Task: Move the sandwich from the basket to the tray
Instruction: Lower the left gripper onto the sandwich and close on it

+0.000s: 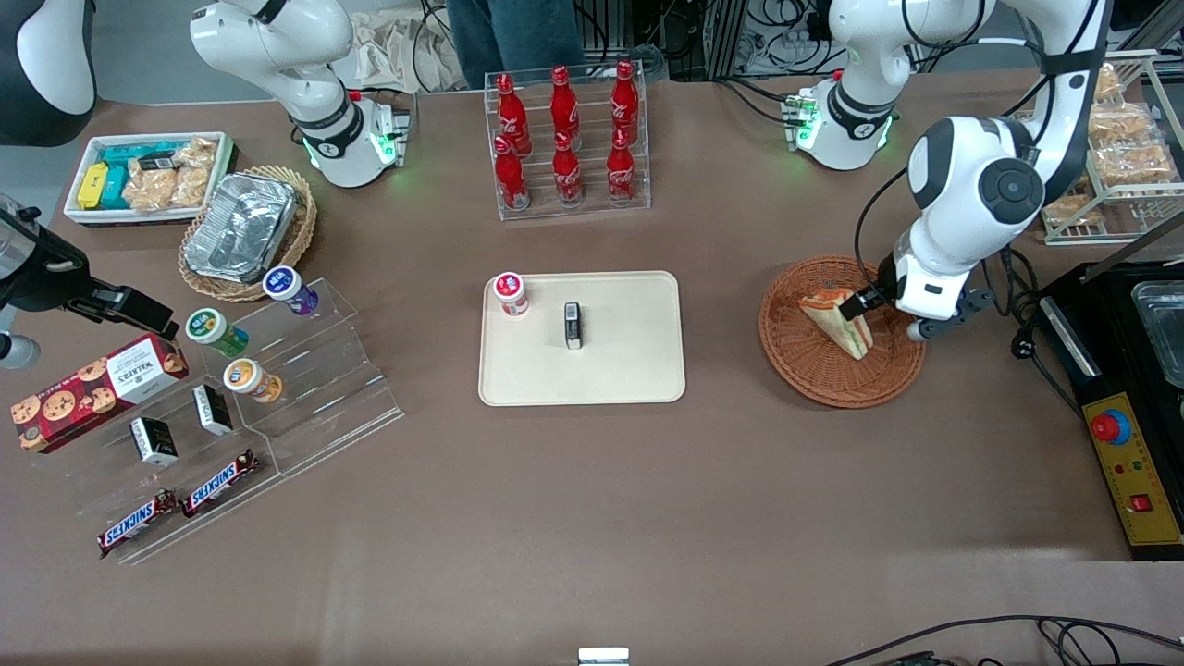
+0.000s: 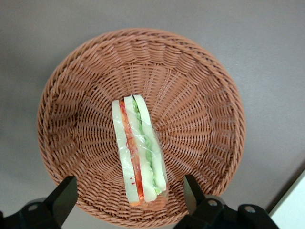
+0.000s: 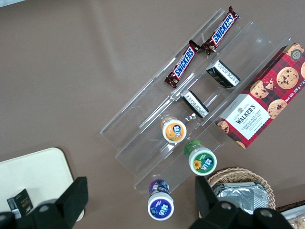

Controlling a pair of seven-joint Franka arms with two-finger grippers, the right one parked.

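Note:
The sandwich, a pale wedge with green, red and orange layers, lies in the round reddish-brown basket. It also shows in the left wrist view, resting on the basket's weave. My left gripper hovers well above the basket, over the sandwich. In the wrist view the gripper is open, with its black fingers wide apart on either side of the sandwich's broad end and not touching it. The cream tray lies at the table's middle, toward the parked arm's end from the basket.
On the tray stand a red-lidded cup and a small black box. A rack of cola bottles stands farther from the front camera. A black machine sits at the working arm's end. A clear snack shelf sits toward the parked arm's end.

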